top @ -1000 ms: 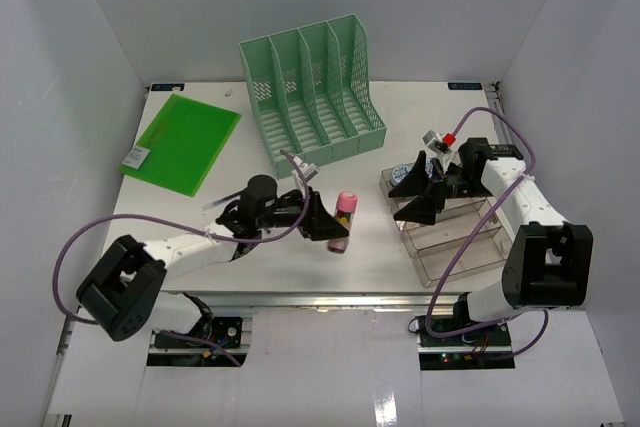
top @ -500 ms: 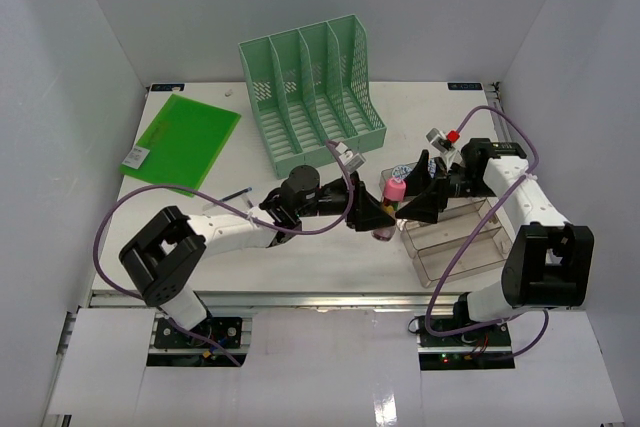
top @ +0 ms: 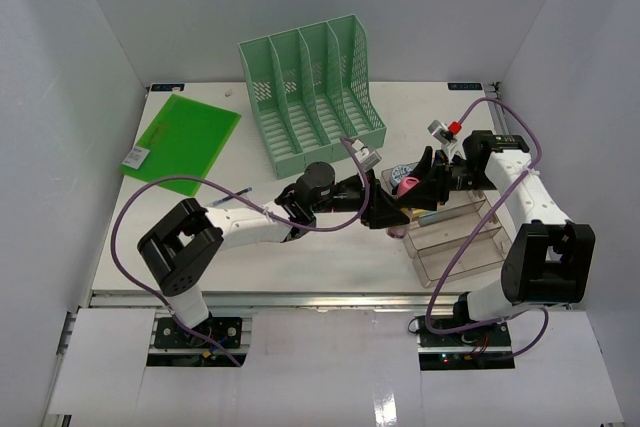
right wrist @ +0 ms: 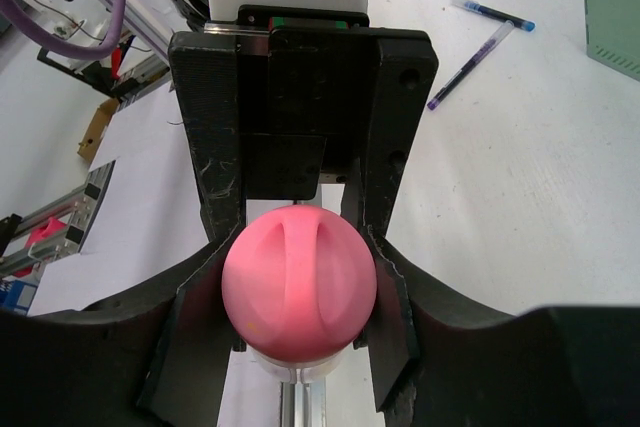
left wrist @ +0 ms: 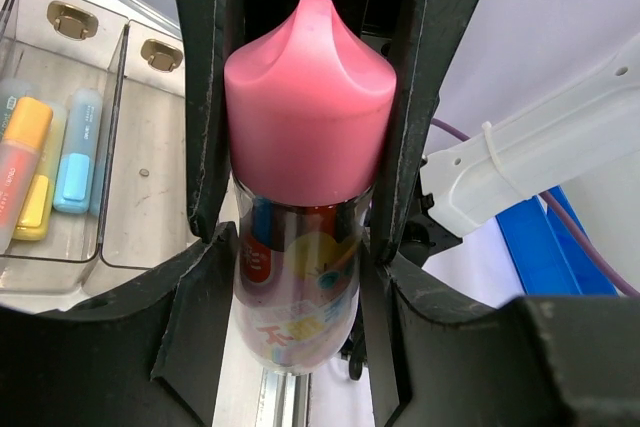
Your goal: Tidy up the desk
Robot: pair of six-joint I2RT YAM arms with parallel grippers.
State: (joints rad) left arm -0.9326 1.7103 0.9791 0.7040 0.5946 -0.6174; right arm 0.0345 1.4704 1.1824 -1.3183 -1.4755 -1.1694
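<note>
A clear bottle with a pink cap (top: 405, 190) hangs above the white desk (top: 300, 252), just left of the clear stepped tray (top: 455, 239). My left gripper (top: 392, 215) is shut on the bottle's body; in the left wrist view its jaws (left wrist: 297, 247) press the printed label under the cap (left wrist: 305, 127). My right gripper (top: 420, 187) meets it from the right. In the right wrist view its jaws (right wrist: 300, 247) lie against both sides of the pink cap (right wrist: 298, 282), with the left gripper's fingers (right wrist: 215, 147) right behind.
A green slotted file rack (top: 312, 92) stands at the back centre. A green folder (top: 180, 142) lies back left. Pens (top: 225, 199) lie on the desk, also in the right wrist view (right wrist: 470, 52). The tray holds highlighters (left wrist: 60, 162).
My left arm carried the bottle rightward from mid-desk to the tray's edge. My right gripper waited there, open, and closed around the pink cap.
</note>
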